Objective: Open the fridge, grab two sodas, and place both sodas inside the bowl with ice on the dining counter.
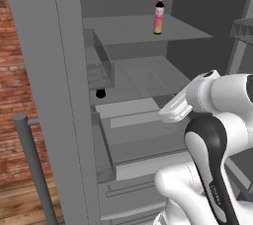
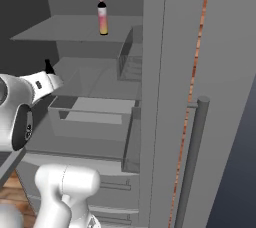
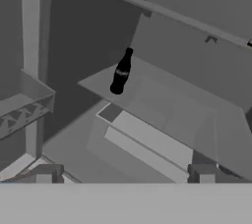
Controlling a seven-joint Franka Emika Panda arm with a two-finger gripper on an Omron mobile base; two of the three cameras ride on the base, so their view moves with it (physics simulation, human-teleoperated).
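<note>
Grey fingertips (image 3: 44,174) spread wide on the gripper (image 3: 123,176), apparently holding nothing, facing the dark soda (image 3: 120,73).

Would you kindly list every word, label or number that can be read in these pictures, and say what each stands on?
Dark soda bottle: a small pale mark on its body, too blurred to read.
Robot arm: faint lettering along the dark link, too small to read.
Pink-orange soda bottle: no legible text.
Nothing else carries writing.
</note>
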